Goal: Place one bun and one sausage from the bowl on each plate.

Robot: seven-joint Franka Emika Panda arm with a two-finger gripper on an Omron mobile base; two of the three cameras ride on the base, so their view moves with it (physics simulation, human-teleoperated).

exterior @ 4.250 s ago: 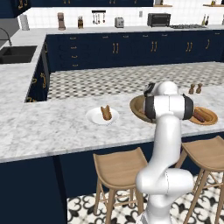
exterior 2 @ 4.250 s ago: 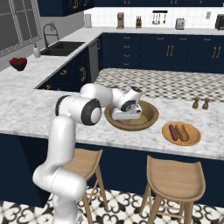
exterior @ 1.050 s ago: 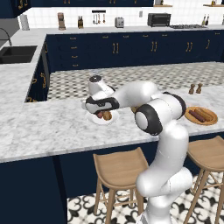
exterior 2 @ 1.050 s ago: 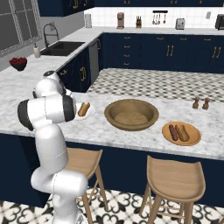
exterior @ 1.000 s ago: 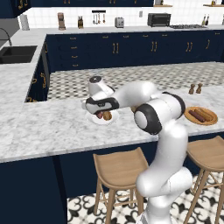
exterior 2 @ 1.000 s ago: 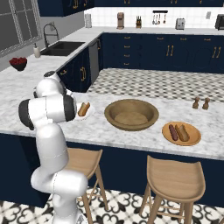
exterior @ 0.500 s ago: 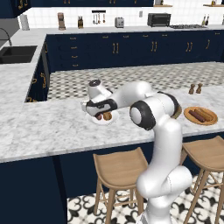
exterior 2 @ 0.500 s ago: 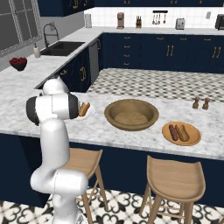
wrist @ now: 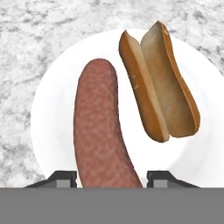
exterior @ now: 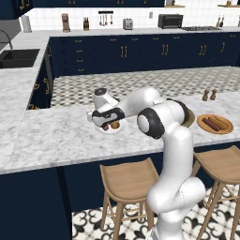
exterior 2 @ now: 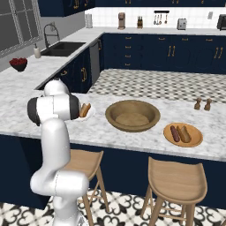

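Note:
In the hand view the glossy white plate (wrist: 52, 122) carries an open bun (wrist: 162, 92) on its right. A reddish sausage (wrist: 98, 127) lies lengthwise on the plate's left half. Its near end sits between the tips of my gripper (wrist: 111, 177), which is shut on it. In the left base view my gripper (exterior: 108, 122) reaches down onto the white plate (exterior: 101, 129) at the counter's left. The brown wooden bowl (exterior 2: 132, 128) stands at mid-counter with nothing in it. The orange-tan plate (exterior 2: 194, 141) at the right holds one sausage (exterior 2: 175, 133) and one bun (exterior 2: 184, 133).
Salt and pepper shakers (exterior 2: 202, 104) stand behind the tan plate. Two wooden stools (exterior 2: 176, 181) are tucked under the counter's near edge. A sink (exterior 2: 64, 47) and a bowl of red fruit (exterior 2: 19, 64) lie far left on the back counter.
The arm swung from the bowl over to the white plate. In the last second the hand sank slightly toward the plate, with the sausage still in its grip.

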